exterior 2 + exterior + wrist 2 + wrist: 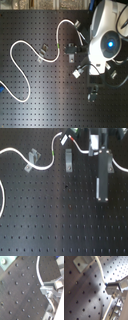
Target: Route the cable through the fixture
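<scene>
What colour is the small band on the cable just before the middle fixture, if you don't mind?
Green; the band on the white cable shows best in the first exterior view.

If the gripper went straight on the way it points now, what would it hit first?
Probably the cable itself: in both wrist views the gripper looks closed on it already. Beyond that lies only the bare perforated board; depth is unclear.
</scene>
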You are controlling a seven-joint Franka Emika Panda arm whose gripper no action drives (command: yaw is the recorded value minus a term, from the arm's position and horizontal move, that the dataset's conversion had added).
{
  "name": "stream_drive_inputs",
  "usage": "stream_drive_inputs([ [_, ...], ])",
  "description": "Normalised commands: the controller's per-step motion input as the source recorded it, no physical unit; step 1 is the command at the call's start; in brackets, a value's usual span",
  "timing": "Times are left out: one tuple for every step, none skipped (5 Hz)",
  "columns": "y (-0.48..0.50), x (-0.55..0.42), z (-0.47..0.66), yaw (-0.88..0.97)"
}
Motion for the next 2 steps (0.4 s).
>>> stream_drive_inputs([
  [0.058, -0.336, 0.33, 0.15],
  [0.055, -0.068, 0.01, 0.00],
])
